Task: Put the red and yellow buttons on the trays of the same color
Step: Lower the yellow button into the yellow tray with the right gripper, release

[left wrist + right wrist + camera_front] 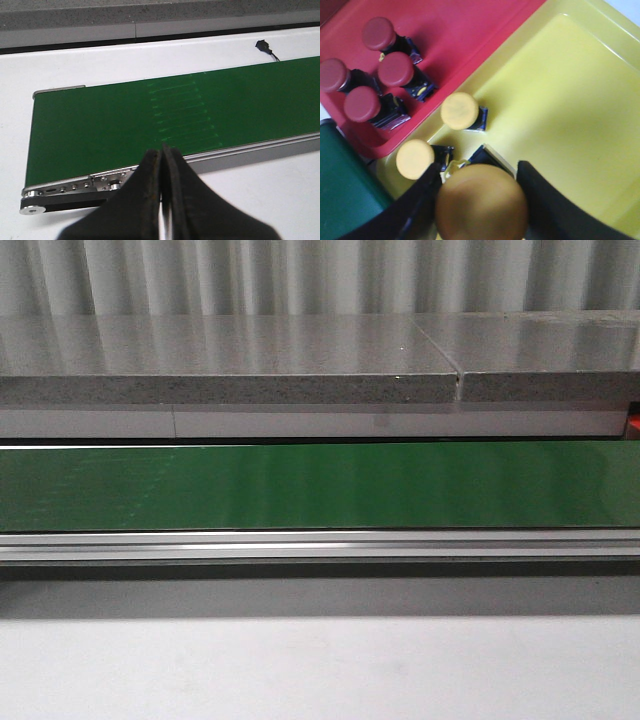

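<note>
In the right wrist view my right gripper [479, 196] is shut on a yellow button [481, 202], held just above the yellow tray [570, 100] near its corner. Two more yellow buttons [460, 111] [415, 159] stand in that tray. The red tray [460, 30] lies beside it and holds several red buttons [395, 69]. In the left wrist view my left gripper [162, 152] is shut and empty, over the near rail of the green conveyor belt [125, 120]. Neither gripper nor any button shows in the front view.
The green belt [320, 485] runs across the front view, bare, with a grey stone ledge [230, 360] behind and white table [320, 670] in front. A small black cable end [262, 46] lies on the white table beyond the belt.
</note>
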